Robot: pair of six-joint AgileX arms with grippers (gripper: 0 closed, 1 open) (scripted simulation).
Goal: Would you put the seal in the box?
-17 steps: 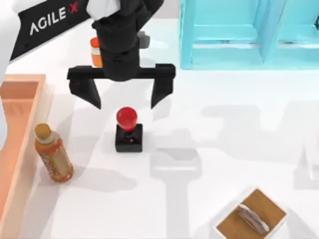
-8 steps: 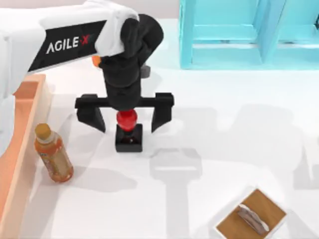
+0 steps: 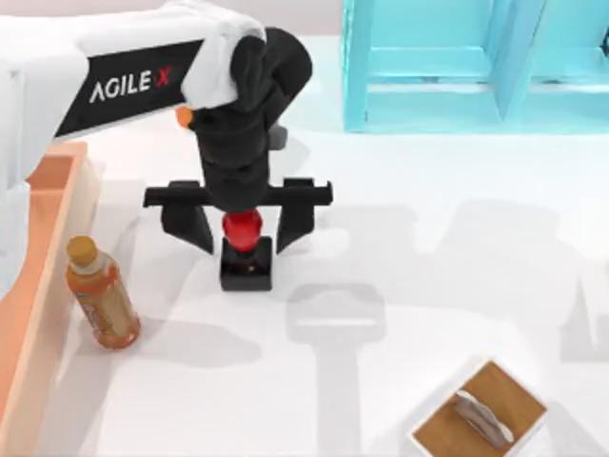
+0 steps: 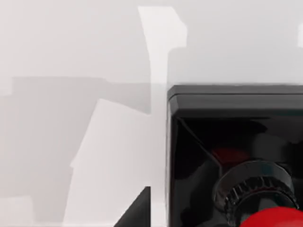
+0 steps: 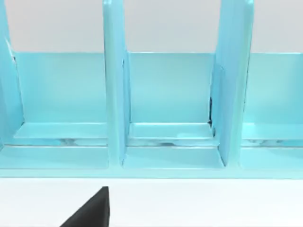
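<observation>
Red-knobbed seal stands upright on the table, left of centre, well apart from the box at the left edge. Left gripper straddles the knob, fingers spread, not gripping. Step in hand: the grasp. Next move likely calls for closing, then lifting.

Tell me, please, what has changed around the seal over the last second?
The left hand came toward the near edge and down over the seal; its open fingers, earlier spread wide behind the red knob, now flank it and have narrowed slightly, not yet closed on it. The seal, the tea bottle, the box, the cyan shelf and the small board stayed put.
</observation>
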